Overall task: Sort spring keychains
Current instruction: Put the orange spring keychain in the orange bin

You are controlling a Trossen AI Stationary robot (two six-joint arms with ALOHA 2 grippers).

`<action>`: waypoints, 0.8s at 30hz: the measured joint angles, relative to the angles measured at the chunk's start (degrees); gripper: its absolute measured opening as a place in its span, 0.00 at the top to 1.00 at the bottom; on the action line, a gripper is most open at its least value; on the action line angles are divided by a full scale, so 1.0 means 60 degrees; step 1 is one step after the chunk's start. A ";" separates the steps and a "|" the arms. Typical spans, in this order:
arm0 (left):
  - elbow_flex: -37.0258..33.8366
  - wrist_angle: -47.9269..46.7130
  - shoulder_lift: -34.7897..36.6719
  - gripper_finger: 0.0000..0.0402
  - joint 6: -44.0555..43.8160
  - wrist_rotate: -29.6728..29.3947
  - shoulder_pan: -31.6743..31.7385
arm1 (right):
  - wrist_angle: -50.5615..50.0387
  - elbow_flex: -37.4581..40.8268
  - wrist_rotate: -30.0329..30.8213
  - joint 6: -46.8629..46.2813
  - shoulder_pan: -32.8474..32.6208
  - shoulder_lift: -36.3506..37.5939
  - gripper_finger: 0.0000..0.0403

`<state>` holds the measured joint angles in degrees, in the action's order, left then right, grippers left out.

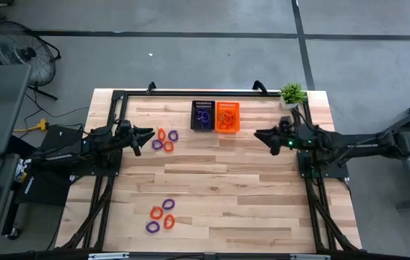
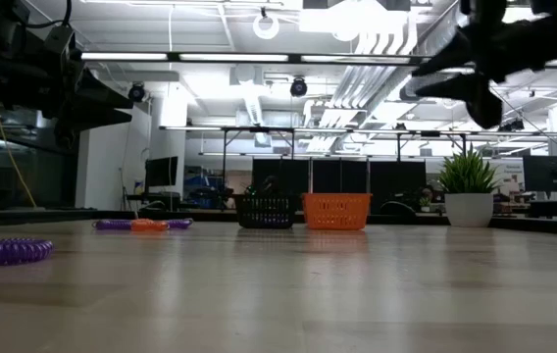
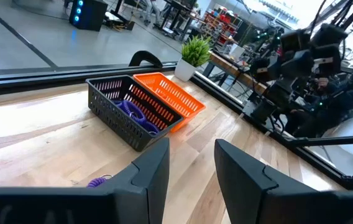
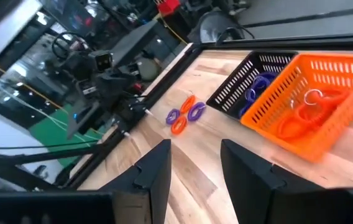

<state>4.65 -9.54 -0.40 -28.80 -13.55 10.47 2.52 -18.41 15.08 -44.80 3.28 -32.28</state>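
Observation:
Spring keychains lie in two loose groups on the wooden table: orange and purple ones [image 1: 165, 139] just in front of my left gripper [image 1: 144, 136], and several more [image 1: 160, 215] near the front edge. Purple coils [image 3: 130, 109] lie in the black basket [image 1: 203, 115], and orange coils [image 4: 301, 121] lie in the orange basket [image 1: 227, 117]. The left gripper [image 3: 192, 180] is open, level and holds nothing. My right gripper [image 1: 263, 136] hovers at the table's right side, pointing left. It is open [image 4: 195, 174] and holds nothing.
The two baskets stand side by side at the far middle of the table. A potted plant [image 1: 292, 94] sits at the far right corner. Bare wood [image 1: 219, 173] lies between the two grippers and across the table's middle. A black frame [image 1: 190, 92] runs along the far edge.

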 joint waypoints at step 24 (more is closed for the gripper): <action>0.0002 0.0000 -0.0001 0.69 0.0000 -0.0001 -0.0002 | 0.1860 0.2969 -0.3019 0.3378 -0.0234 0.4026 0.67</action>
<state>4.66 -9.54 -0.40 -28.80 -13.56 10.46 13.68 -0.60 -3.03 -24.53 1.87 -8.12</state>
